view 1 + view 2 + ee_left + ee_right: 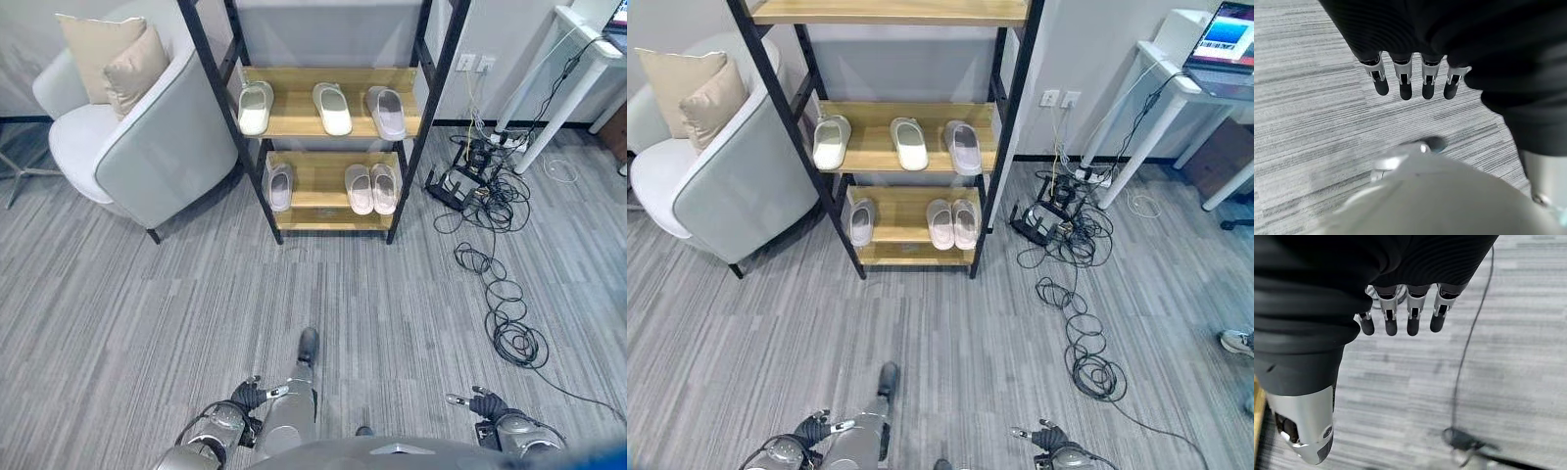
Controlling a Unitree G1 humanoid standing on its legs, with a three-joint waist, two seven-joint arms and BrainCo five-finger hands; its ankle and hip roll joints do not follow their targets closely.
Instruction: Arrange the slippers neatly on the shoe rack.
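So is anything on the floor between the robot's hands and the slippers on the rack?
Nothing visible: bare carpet runs from the left hand and right hand to the shoe rack holding the slippers. The cables lie right of that path, the armchair left.

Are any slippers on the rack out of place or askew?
Yes. The upper shelf holds three slippers spread apart and splayed, not paired. On the lower shelf one grey slipper sits alone at the left, apart from the neat pair.
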